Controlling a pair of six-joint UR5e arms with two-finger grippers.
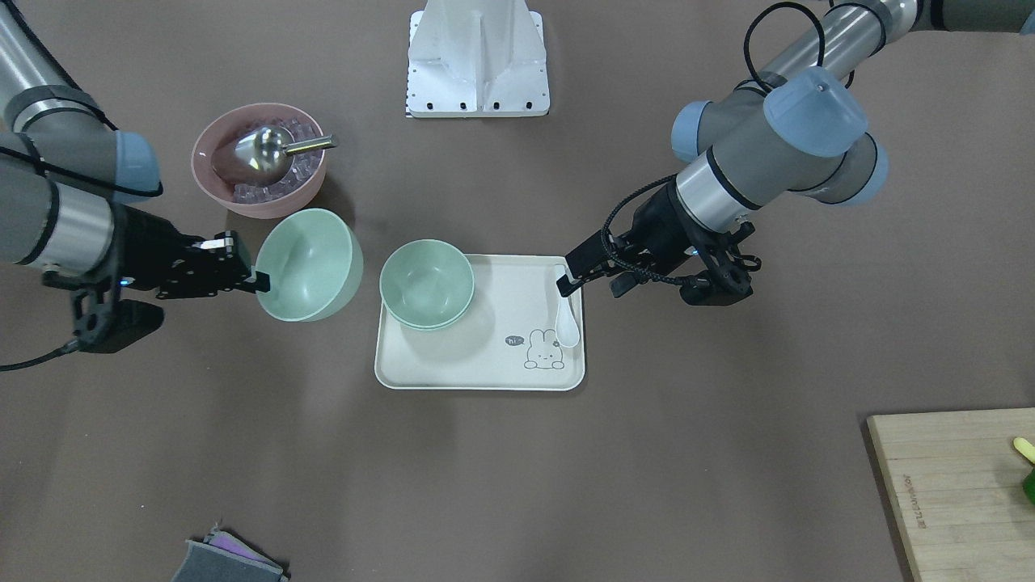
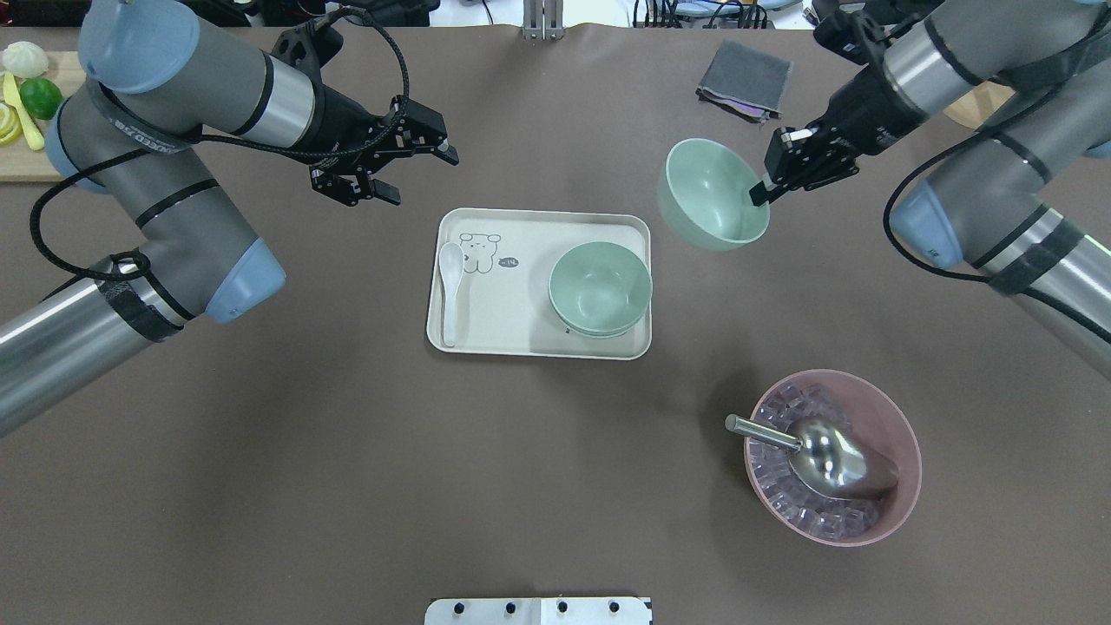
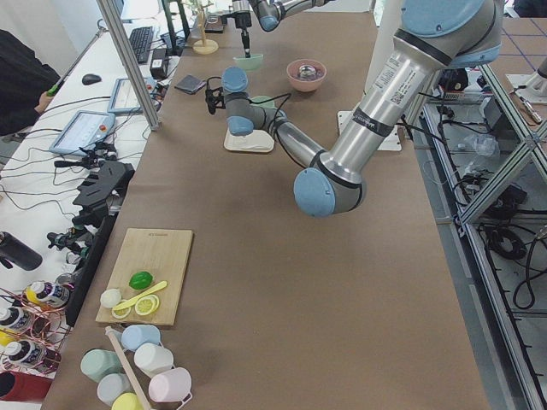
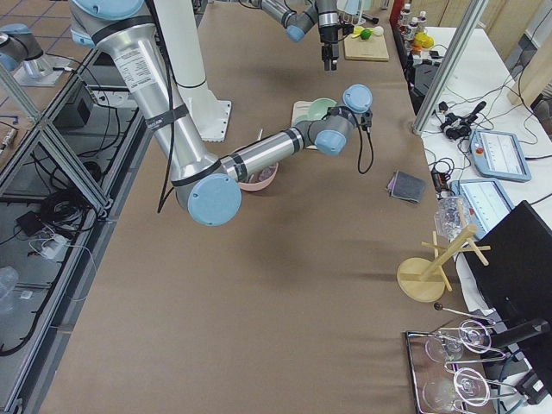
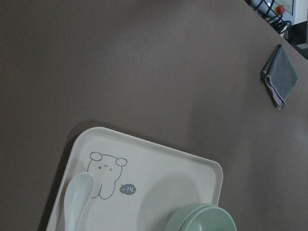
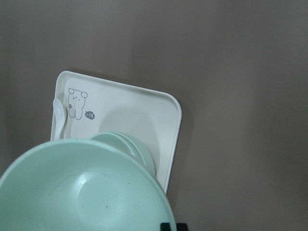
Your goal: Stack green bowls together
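My right gripper [image 2: 762, 188] is shut on the rim of one green bowl [image 2: 710, 196], holding it tilted above the table, just right of the tray; the bowl fills the bottom of the right wrist view [image 6: 82, 192]. Two more green bowls [image 2: 601, 288] sit nested together on the right end of the cream tray [image 2: 521, 325]; they also show in the front view [image 1: 427, 283]. My left gripper [image 2: 419, 174] is open and empty, above the table just beyond the tray's left end.
A white spoon [image 2: 450, 286] lies on the tray's left end. A pink bowl [image 2: 903, 469] with ice cubes and a metal scoop stands front right. A grey cloth [image 2: 744, 80] lies at the back; a cutting board [image 2: 26, 165] with fruit is far left.
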